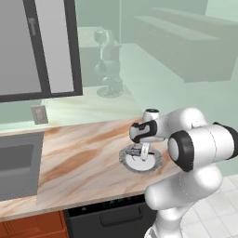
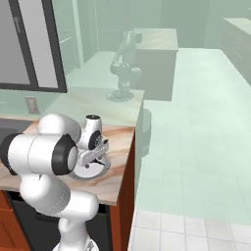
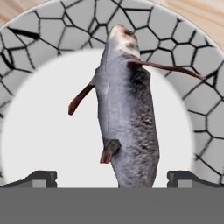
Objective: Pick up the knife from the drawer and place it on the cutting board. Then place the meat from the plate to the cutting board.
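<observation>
Marble-patterned wooden counter [image 1: 88,153] spanning the left base view's middle, bearing right of centre the grey-rimmed plate [image 1: 155,162]; upon its white centre, the mottled grey meat [image 3: 129,118], mid-frame in the hand view, flanked by the spread gripper [image 3: 111,177], fingertips [image 3: 41,177] at bottom.

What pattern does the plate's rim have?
Grey, crackled with dark lines like mosaic pieces, around the plate; best in the hand view.

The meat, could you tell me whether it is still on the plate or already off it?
On the plate. In the hand view the meat lies across the white centre of the plate, between the open hand's fingertips.
</observation>
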### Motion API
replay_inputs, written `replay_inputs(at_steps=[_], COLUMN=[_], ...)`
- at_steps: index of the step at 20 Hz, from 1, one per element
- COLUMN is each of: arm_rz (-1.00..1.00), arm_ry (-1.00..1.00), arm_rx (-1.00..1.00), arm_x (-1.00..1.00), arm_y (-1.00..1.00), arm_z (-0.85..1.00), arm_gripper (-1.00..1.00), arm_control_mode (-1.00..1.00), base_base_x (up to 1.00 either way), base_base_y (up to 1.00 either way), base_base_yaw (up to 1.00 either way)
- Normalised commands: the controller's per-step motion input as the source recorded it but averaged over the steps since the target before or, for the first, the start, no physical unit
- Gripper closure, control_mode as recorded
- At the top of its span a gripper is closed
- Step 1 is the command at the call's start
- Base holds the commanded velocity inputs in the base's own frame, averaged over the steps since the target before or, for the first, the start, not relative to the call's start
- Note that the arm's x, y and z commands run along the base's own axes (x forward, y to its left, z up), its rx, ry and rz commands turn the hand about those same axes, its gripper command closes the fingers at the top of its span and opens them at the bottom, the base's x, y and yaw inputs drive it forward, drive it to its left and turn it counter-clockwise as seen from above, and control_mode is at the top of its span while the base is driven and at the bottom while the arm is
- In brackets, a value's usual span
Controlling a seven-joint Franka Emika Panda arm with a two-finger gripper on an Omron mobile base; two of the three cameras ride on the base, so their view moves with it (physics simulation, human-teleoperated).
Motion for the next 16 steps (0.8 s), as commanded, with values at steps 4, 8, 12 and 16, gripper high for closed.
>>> replay_inputs(at_steps=[4, 8, 12, 16], arm_rz=[0.0, 0.0, 0.0, 0.0], arm_ry=[0.0, 0.0, 0.0, 0.0], arm_rx=[0.0, 0.0, 0.0, 0.0], arm_x=[0.0, 0.11, 0.3, 0.14], arm_y=[0.0, 0.0, 0.0, 0.0], arm_z=[0.0, 0.0, 0.0, 0.0], arm_gripper=[-1.0, -1.0, -1.0, -1.0], arm_control_mode=[-1.0, -1.0, -1.0, -1.0], base_base_x=[0.0, 0.0, 0.0, 0.0], base_base_y=[0.0, 0.0, 0.0, 0.0], base_base_yaw=[0.0, 0.0, 0.0, 0.0])
